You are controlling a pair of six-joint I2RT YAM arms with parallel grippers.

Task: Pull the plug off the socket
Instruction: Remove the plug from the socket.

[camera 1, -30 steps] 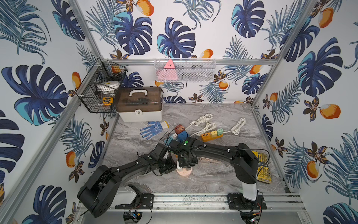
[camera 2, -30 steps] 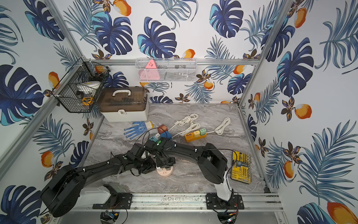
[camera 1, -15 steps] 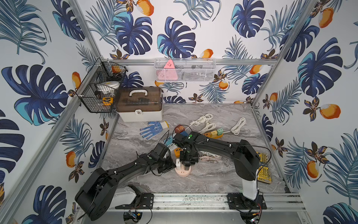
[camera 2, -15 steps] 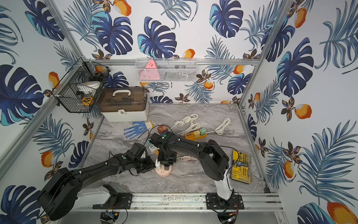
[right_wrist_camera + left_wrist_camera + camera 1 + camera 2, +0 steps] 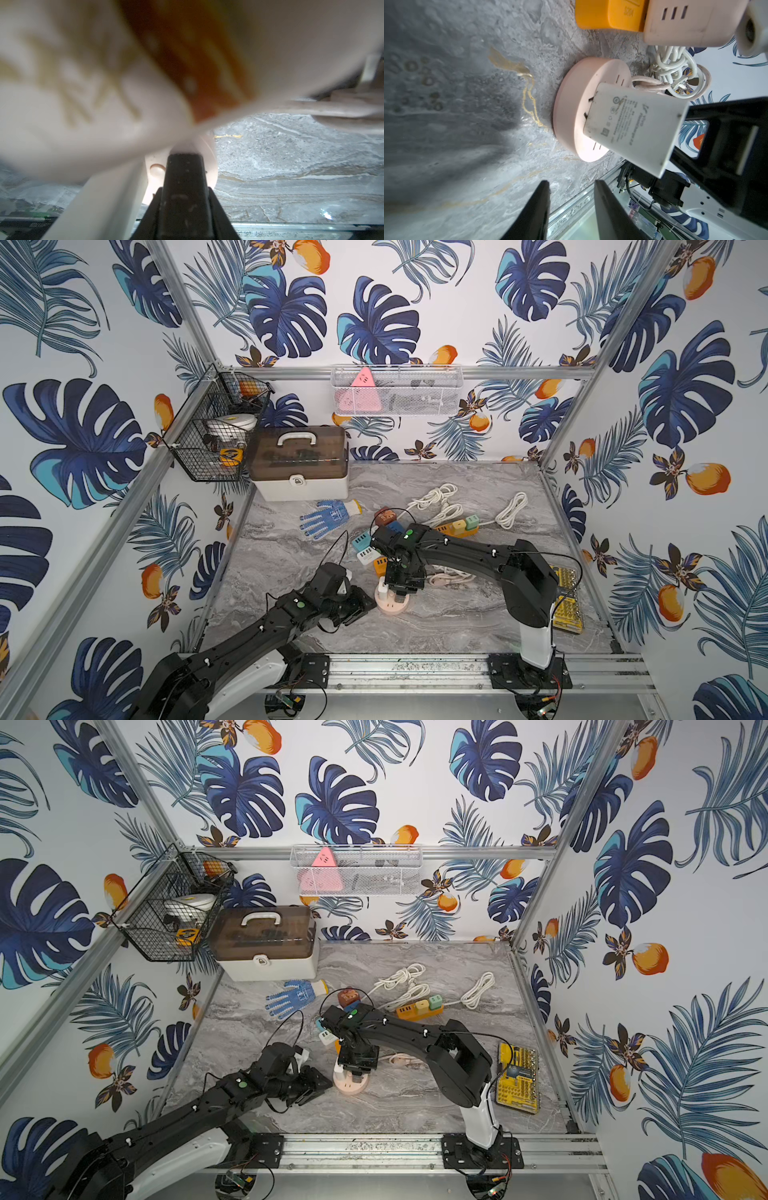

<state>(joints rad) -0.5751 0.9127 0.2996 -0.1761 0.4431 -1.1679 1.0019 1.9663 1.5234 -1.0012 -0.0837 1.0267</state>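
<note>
1. Now, in both top views, my left gripper (image 5: pixel 368 605) is backing away from the round pale-pink plastic socket (image 5: pixel 391 610) it was bracing a second ago. My right gripper (image 5: pixel 401 592) is staying over the black plug, beside the white rectangular one (image 5: pixel 382 585).
2. Through the left wrist camera, I am seeing the left jaws standing apart around nothing. The white plug is standing in the socket unheld, with the right gripper pinching the black plug beside it. I am judging the pull nearly done, but the socket is now sitting unbraced on the grey marble-patterned tabletop (image 5: pixel 456 104) and may lift with it.
3. The right wrist camera is giving me mostly blur; the black plug is sitting between the two fingers, beside the white plug.
4. Crowding just behind the socket are an orange plastic block (image 5: pixel 608 14), a pale-pink slotted block (image 5: pixel 685 20) and a coiled white cable (image 5: pixel 675 68).
</note>
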